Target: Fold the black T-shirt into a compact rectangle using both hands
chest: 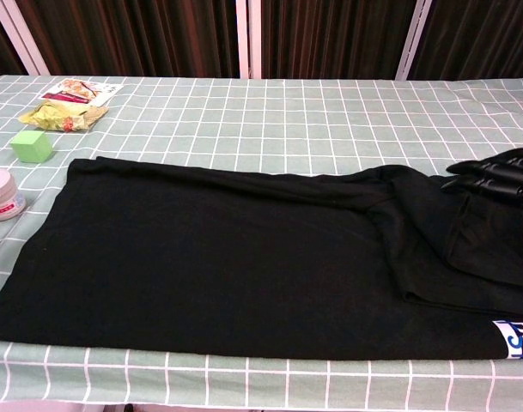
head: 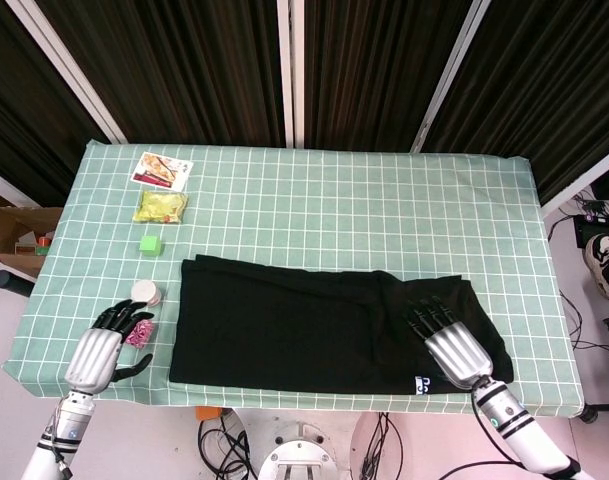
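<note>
Your left hand [head: 102, 349] sits at the near left corner of the table [head: 314, 205], off the cloth, fingers loosely curled and apart, holding nothing. It's out of frame in the chest view. Just beside its fingertips lies a small pink item [head: 138, 334], too small to identify.

Your right hand [head: 446, 336] moves palm down over the right end of the black T-shirt [head: 294, 325], fingers spread flat and pointing away from you, just above the fabric. Nothing pinched that I can see. The chest view only catches its dark fingers [chest: 493, 178] at the right edge, hovering over the cloth.

The T-shirt is spread as a long band across the near half of the table, reaching close to the front edge. Right end is doubled over, with a folded layer under your hand. A white-and-blue label [chest: 519, 337] shows at the near right hem.

Left of the shirt, near to far: a white jar [head: 146, 293], a green cube [head: 150, 244], a yellow packet [head: 160, 206], and a printed card [head: 162, 170]. All are clear of the shirt.
</note>
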{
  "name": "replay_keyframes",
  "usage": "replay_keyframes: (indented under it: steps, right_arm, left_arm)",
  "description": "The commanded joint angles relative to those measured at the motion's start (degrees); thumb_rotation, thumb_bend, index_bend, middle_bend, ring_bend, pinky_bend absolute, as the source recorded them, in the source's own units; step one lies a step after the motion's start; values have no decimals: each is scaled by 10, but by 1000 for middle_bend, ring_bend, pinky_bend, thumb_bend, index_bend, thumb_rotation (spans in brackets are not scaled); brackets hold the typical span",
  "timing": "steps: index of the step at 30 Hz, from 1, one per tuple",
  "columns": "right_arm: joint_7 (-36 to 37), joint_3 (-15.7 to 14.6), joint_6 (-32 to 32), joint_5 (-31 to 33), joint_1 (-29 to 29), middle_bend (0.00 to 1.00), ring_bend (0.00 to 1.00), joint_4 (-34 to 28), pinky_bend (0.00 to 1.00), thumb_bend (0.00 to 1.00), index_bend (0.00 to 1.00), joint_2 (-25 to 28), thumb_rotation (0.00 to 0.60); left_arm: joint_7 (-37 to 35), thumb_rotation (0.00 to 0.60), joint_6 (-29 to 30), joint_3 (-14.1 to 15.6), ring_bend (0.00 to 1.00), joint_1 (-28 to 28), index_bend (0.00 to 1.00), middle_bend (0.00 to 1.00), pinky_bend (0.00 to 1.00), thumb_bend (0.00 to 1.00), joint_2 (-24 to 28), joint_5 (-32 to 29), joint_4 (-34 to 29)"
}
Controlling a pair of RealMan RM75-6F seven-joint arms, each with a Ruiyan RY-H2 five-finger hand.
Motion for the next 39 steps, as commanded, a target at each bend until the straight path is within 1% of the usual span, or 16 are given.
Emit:
replay_keyframes:
  steps: [1, 3, 4, 5, 10, 12, 17, 23, 30, 34, 39]
  right_arm:
    - [73, 19, 47, -15, -16, 92, 0, 3, 0, 195, 240, 34, 600]
    - [79, 33, 34, 7, -9, 104, 0, 11, 0, 214, 318, 34, 600]
    - [82, 41, 16, 22, -2, 107, 0, 18, 0, 229, 338, 32, 600]
    - [85, 46, 1, 34, 4, 112, 0, 23, 0, 266, 367, 31, 600]
    - [85, 63, -72, 83, 32, 109, 0, 63, 0, 448, 385, 11, 600]
    - [92, 68, -92, 94, 40, 102, 0, 78, 0, 478, 385, -1, 600]
    - [107, 77, -112, 102, 51, 95, 0, 117, 0, 489, 387, -26, 600]
    - [123, 84, -134, 98, 68, 91, 0, 144, 0, 486, 390, -56, 600]
    - [132, 88, -127, 66, 82, 87, 0, 139, 0, 477, 392, -87, 600]
    - [123, 96, -134, 57, 97, 86, 0, 136, 0, 477, 391, -109, 600]
    - [82, 99, -164, 67, 120, 84, 0, 143, 0, 477, 386, -141, 600]
  left_arm:
    - [1, 600, 1, -1, 107, 0, 256, 155, 198, 211, -1, 1, -1]
    - [4, 600, 0, -1, 107, -1, 256, 154, 198, 211, -1, 3, -2]
    - [6, 600, 0, -1, 107, -2, 256, 155, 198, 210, -1, 4, -4]
    - [7, 600, -1, -1, 107, -2, 256, 154, 198, 211, -1, 4, -5]
    - [9, 600, -3, -1, 107, -2, 256, 154, 198, 211, -1, 1, -7]
    - [10, 600, -3, -1, 107, -1, 256, 154, 198, 211, -1, 0, -7]
    - [10, 600, -5, -1, 107, -1, 256, 154, 198, 211, -2, -2, -7]
    - [12, 600, -5, -3, 107, -2, 256, 153, 198, 211, -1, -2, -9]
    - [9, 600, -4, -4, 99, 0, 255, 152, 198, 211, -1, -4, -6]
    - [6, 600, -1, -4, 99, 1, 256, 151, 198, 211, -1, -3, -4]
    - [4, 600, 1, -1, 99, 3, 255, 152, 198, 211, 0, -1, -1]
